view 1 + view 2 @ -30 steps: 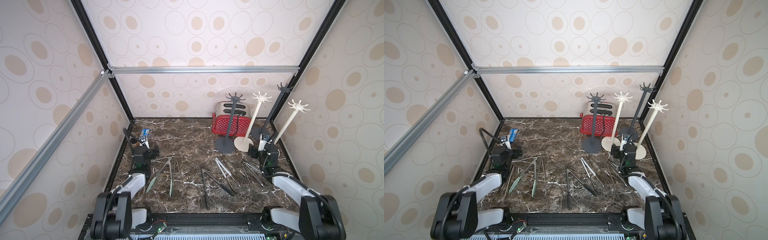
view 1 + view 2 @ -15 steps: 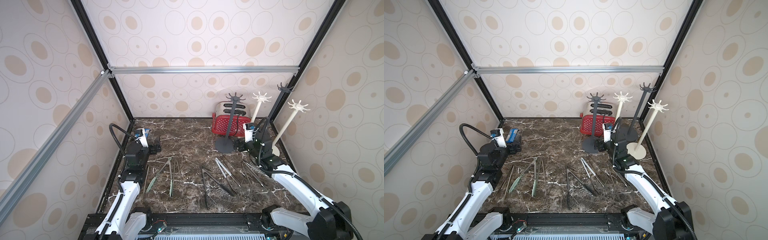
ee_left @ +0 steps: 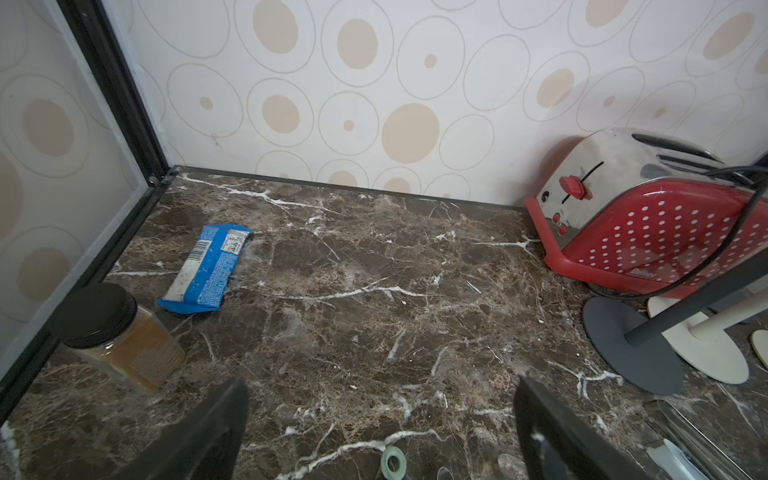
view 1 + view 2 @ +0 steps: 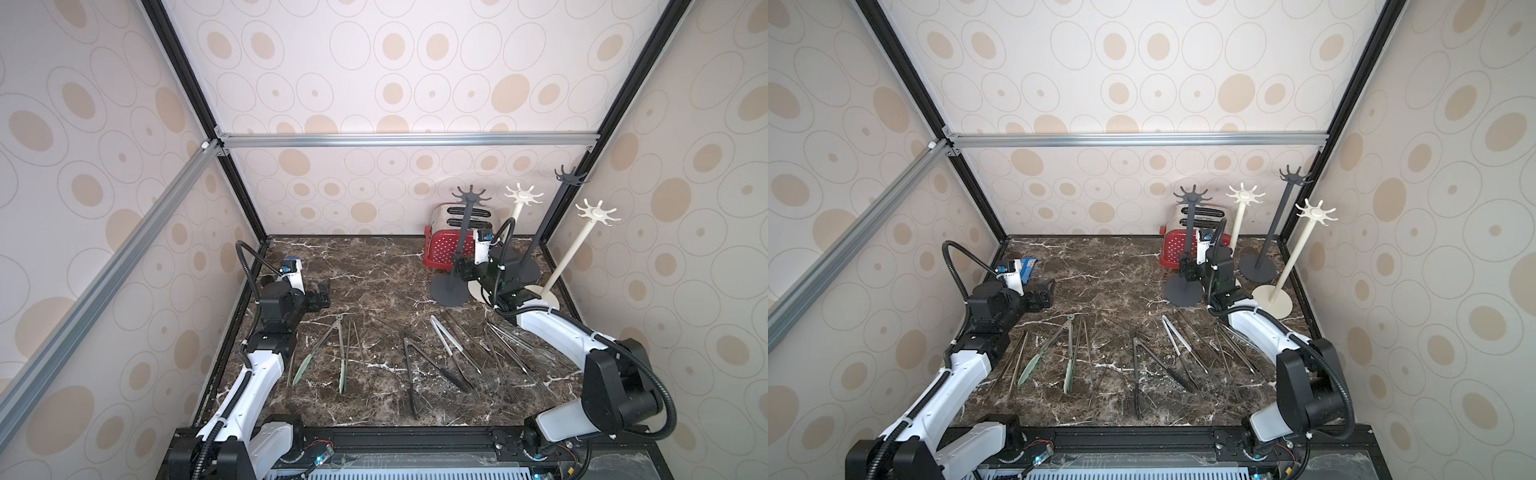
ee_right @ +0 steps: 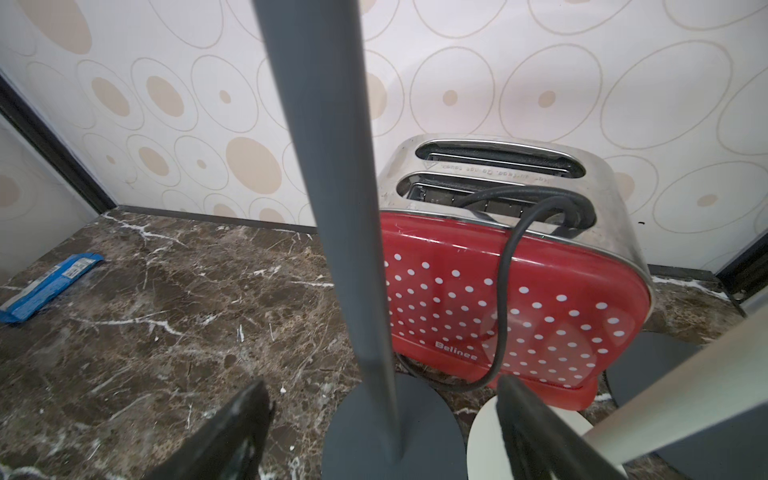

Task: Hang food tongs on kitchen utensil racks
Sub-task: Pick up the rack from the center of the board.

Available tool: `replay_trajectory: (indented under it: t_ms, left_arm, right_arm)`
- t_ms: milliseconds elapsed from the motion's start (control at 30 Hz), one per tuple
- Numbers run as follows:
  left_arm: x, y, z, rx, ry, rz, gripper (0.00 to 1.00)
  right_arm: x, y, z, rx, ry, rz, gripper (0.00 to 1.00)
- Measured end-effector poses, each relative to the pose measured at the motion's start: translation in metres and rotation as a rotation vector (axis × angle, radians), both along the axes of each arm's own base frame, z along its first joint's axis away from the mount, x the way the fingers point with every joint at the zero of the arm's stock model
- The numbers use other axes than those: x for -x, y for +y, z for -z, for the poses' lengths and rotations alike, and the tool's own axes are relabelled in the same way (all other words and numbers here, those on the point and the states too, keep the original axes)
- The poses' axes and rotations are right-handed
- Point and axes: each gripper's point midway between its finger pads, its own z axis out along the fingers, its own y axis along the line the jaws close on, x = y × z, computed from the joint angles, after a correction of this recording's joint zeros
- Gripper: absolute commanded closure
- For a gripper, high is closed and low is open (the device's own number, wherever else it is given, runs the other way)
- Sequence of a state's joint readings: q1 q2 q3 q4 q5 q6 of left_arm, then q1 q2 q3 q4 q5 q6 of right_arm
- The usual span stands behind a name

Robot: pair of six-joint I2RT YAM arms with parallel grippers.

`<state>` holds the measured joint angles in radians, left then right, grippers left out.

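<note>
Right wrist view: the right gripper (image 5: 382, 415), jaws open, frames the pole of the dark grey utensil rack (image 5: 332, 187); best centre it and clamp low, while the food tongs (image 4: 342, 374) lie flat on the counter (image 4: 374, 266).

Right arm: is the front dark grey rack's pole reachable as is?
Likely yes: the dark grey rack's pole appears framed by the open right pincer, nothing blocking; the toaster sits behind.

Both arms unfolded, up & out from the tucked pose.
My right gripper (image 4: 459, 268) now sits fwd at the front dark grey rack (image 4: 444, 296), jaws wide either side of its pole w/o touching; left gripper (image 4: 320, 293) now further out over the table.
</note>
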<state>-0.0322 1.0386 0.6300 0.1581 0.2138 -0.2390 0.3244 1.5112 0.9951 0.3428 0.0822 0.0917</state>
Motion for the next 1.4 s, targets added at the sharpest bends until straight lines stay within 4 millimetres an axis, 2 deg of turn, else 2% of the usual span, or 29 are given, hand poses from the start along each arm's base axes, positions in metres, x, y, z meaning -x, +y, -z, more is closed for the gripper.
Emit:
replay_trajectory:
  t_ms: [133,300,367,700,733,1133,1400]
  left_arm:
    - [-0.001,-0.008,0.0,0.004,-0.004,0.029,0.01]
    - [-0.002,-0.014,-0.006,0.005,-0.029,0.046,0.01]
    - [-0.002,-0.015,-0.007,0.003,-0.035,0.049,0.01]
    - [-0.003,-0.015,-0.004,-0.011,-0.03,0.048,0.01]
    - [-0.003,-0.015,-0.004,-0.012,-0.029,0.045,0.01]
    - [-0.002,-0.01,0.0,-0.025,-0.008,0.019,0.01]
    - [0.009,-0.009,-0.017,-0.039,-0.08,0.02,0.01]
  right_arm:
    - [-0.018,0.002,-0.006,0.0,-0.037,0.023,0.16]
    - [-0.031,0.003,-0.013,0.001,-0.068,0.038,0.28]
    - [-0.036,0.004,-0.015,0.0,-0.08,0.04,0.37]
    - [-0.039,0.011,-0.017,0.017,-0.102,0.014,0.97]
    - [-0.04,0.01,-0.017,0.018,-0.101,0.014,1.0]
    - [-0.039,0.021,-0.021,0.03,-0.096,-0.067,1.0]
    - [-0.053,0.054,-0.03,-0.026,-0.124,-0.174,1.0]
